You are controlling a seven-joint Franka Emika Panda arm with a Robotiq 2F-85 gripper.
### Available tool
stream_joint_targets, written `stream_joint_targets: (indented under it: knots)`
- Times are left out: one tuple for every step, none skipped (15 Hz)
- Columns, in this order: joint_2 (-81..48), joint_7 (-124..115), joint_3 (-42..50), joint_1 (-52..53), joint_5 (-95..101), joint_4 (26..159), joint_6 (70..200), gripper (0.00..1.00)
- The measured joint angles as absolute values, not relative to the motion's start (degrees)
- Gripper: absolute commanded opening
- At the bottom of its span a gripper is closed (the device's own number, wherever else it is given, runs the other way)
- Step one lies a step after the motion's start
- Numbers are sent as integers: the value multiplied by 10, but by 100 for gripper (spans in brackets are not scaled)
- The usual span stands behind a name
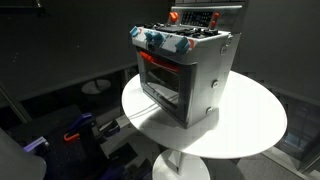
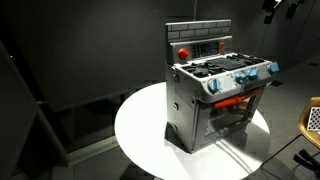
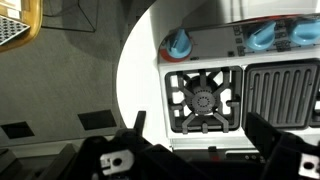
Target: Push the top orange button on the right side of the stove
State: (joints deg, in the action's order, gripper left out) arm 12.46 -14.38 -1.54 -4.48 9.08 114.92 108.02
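The stove (image 1: 190,75) is a small silver-grey toy oven with a red-orange door handle, blue knobs (image 1: 168,42) and a raised back panel. It stands on a round white table (image 1: 250,125), and shows in both exterior views (image 2: 220,95). A red-orange round button (image 1: 174,17) sits on the back panel, also seen in an exterior view (image 2: 183,50). In the wrist view my gripper (image 3: 200,135) is open and empty. It hovers above the stove top's left burner (image 3: 204,98). Its fingers touch nothing. Any buttons on the stove's side are too small to make out.
A yellow mesh object (image 3: 18,25) lies off the table; it also shows at the edge of an exterior view (image 2: 312,120). Blue and red clamps sit on my base beside the table. The table edge runs close round the stove.
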Motion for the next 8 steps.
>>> stream_joint_targets:
  knots:
    - [125, -144, -15, -45, 91, 1149, 1080, 100]
    - [124, -144, -15, -45, 91, 1149, 1080, 100]
    - [123, -144, -15, -45, 91, 1149, 1080, 100]
    - [122, -144, -15, -44, 91, 1149, 1081, 100]
    - [121, -144, -14, -44, 89, 1149, 1083, 100]
    - [120, -144, -13, -44, 85, 1149, 1088, 100]
    - [118, -144, -13, -44, 80, 1149, 1094, 100]
    - [115, -144, -11, -44, 74, 1149, 1102, 100]
